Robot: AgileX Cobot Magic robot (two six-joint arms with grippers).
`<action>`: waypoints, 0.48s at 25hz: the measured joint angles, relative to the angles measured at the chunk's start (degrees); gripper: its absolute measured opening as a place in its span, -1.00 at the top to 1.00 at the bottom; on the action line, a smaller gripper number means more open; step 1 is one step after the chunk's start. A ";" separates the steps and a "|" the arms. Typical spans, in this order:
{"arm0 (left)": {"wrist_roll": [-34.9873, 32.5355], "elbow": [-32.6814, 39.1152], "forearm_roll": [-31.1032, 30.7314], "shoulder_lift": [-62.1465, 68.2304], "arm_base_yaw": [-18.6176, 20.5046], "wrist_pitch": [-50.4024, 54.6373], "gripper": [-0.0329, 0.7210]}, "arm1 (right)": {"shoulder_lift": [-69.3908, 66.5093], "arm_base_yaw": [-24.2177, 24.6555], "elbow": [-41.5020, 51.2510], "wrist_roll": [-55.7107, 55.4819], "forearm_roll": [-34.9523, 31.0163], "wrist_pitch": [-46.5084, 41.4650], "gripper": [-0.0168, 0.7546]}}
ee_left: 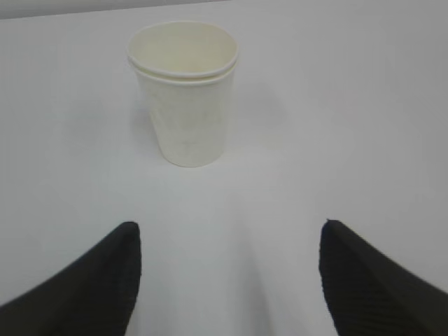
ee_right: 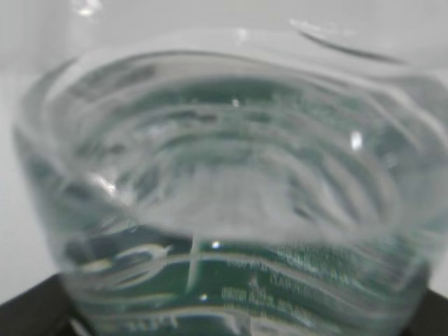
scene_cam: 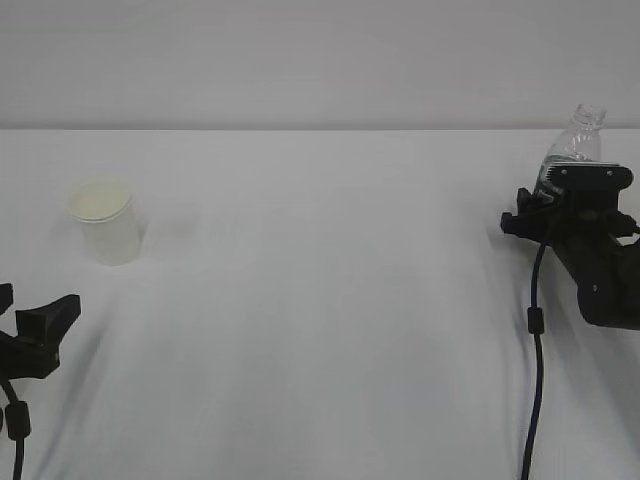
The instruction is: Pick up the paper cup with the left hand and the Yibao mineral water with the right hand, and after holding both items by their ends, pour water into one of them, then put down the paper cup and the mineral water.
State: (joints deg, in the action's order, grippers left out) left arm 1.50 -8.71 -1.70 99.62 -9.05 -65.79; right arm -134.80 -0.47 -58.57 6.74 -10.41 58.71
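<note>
- At the upper left of your exterior view stands the paper cup: white, tapered, rolled rim, cream inside (upright); the left gripper gapes before it, empty.
- Far right, the Yibao mineral water, clear, ribbed, capless, green-labelled, sits between the right gripper's jaws; whether they grip, you cannot tell.

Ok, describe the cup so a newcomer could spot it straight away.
Look at the white table, far left side in the exterior view, just beyond the open left gripper. The paper cup stands there upright, alone. It is short, white and opaque, unlike the tall clear bottle at the far right.
</note>
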 joint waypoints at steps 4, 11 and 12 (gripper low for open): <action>0.00 0.00 0.00 0.00 0.00 0.00 -0.58 | 0.00 0.00 0.00 0.00 0.35 -0.05 -0.38; 0.00 0.00 0.00 0.00 0.00 0.00 -0.57 | 0.00 0.00 -0.04 0.00 1.04 -0.05 -0.28; 0.00 0.00 -0.10 0.00 0.00 0.00 -0.56 | 0.00 0.00 -0.04 0.00 1.03 -0.05 -0.28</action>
State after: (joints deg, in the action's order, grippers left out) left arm 1.50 -8.71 -1.80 99.62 -9.05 -65.79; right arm -134.80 -0.47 -58.61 6.74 -9.38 58.66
